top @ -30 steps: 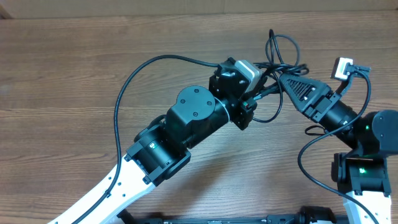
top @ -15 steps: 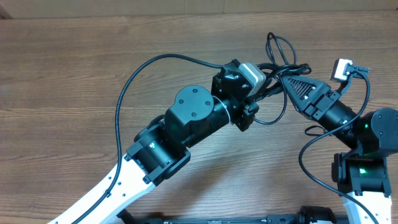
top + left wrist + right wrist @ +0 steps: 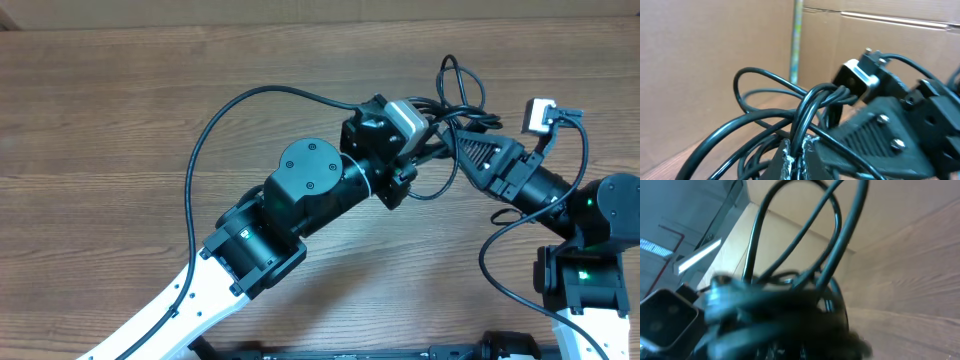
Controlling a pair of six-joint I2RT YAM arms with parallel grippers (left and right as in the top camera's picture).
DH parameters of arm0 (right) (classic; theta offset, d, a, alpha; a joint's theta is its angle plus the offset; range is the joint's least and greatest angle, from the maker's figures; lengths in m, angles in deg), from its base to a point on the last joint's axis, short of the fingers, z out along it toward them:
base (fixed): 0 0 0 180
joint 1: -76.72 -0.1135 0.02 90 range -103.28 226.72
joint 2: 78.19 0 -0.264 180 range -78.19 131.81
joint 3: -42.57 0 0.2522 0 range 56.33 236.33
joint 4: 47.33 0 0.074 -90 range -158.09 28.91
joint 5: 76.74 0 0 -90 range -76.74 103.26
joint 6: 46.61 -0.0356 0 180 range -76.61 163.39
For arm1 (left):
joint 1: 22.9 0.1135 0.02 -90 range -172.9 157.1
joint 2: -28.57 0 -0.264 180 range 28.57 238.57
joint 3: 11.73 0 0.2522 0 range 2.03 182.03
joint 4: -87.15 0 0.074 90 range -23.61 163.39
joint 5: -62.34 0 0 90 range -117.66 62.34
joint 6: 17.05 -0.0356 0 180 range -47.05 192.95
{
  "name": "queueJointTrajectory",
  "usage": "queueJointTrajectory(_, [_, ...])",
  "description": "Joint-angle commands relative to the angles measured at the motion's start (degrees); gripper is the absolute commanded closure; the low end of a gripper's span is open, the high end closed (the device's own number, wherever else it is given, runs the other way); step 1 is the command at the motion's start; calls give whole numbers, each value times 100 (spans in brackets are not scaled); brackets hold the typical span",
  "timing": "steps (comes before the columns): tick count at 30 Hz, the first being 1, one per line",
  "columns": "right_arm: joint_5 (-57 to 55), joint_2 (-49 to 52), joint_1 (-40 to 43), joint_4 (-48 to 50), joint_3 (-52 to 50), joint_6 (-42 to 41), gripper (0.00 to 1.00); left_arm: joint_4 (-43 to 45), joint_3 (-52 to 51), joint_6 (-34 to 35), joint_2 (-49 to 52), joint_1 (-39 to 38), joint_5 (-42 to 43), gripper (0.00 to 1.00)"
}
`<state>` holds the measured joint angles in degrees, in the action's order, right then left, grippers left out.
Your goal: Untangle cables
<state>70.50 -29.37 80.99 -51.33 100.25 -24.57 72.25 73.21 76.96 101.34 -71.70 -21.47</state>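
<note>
Item: cables (image 3: 807, 107). Thin, black, tangled into one bundle with loose loops, located at the far right of the counter (image 3: 120, 120), between the two claws.
Left claw (image 3: 795, 151): pressed together, pinching several strands of the bundle.
Right claw (image 3: 452, 138): pressed together on the same bundle, reaching in from the right, its tip just beside the left claw.
Right wrist view: blurred, filled with loops.

Overhead even, sharp, soft shadows. Left wrist clear. Right wrist dim, bluish; cables (image 3: 780, 305) badly blurred.
</note>
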Motion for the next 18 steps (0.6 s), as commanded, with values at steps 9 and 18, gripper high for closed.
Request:
queueJointTrajectory(9, [1008,22,-7,66,116,26,96,317,136,-20,-114,-68,-1558,96])
queueJointTrajectory(18, [1606,17,-7,343,116,44,96,319,136,-44,-114,-61,-2308,96])
